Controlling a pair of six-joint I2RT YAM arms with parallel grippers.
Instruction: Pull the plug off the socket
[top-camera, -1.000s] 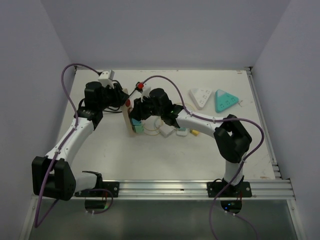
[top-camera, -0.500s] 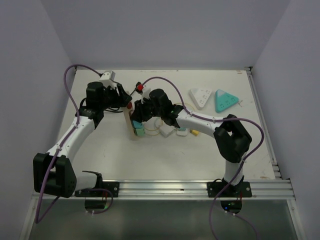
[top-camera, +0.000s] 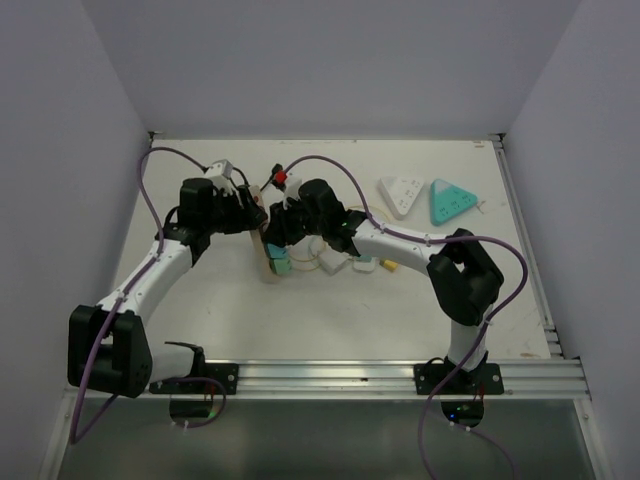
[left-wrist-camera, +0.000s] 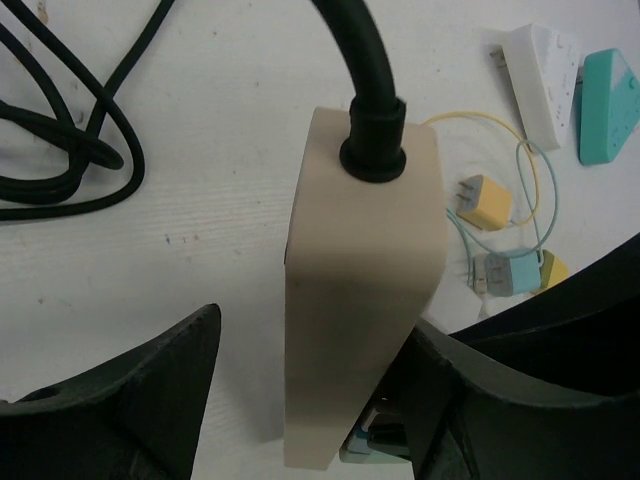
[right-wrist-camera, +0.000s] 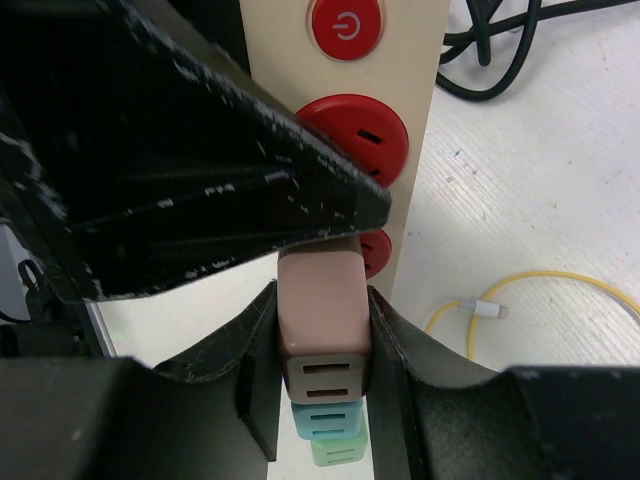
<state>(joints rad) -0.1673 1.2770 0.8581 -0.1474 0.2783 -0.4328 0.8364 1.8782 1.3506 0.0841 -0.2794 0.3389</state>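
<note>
The left arm (top-camera: 150, 272) and the right arm (top-camera: 400, 240) both have white tubular links between bulky black joints. A purple cable (top-camera: 522, 268) loops loosely along each. The right arm's fingers (right-wrist-camera: 200, 190) are black, flecked with white scuffs.

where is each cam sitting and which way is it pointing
Top: above and behind the bases, looking down at the table and strip; left arm and right arm show.
Left wrist: looks past the open left claw, which straddles the strip, at its cord end.
Right wrist: looks past the right claw, shut on the plug at the strip's sockets.
Shared: all three show the strip.
</note>
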